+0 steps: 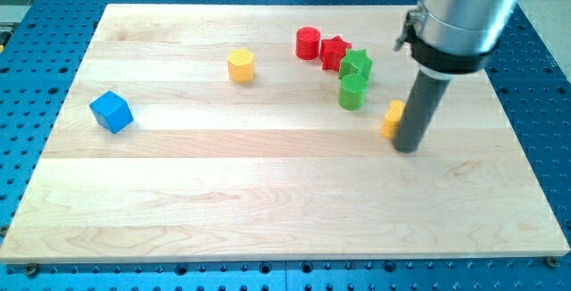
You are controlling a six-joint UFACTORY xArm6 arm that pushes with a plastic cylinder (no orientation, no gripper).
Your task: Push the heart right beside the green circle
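Note:
The green circle [352, 91] is a green cylinder standing right of the board's middle. A small yellow-orange block [393, 119], partly hidden by the rod so its shape is unclear, lies just to the lower right of it, a short gap apart. My tip [408, 146] rests on the board touching the right side of that yellow-orange block. The rod rises toward the view's top right into the grey arm body.
A green star-like block [357, 63] sits just above the green circle. A red star [335, 53] and a red cylinder [308, 43] lie up-left of it. A yellow hexagon [241, 64] is left of middle. A blue cube [111, 112] is at far left.

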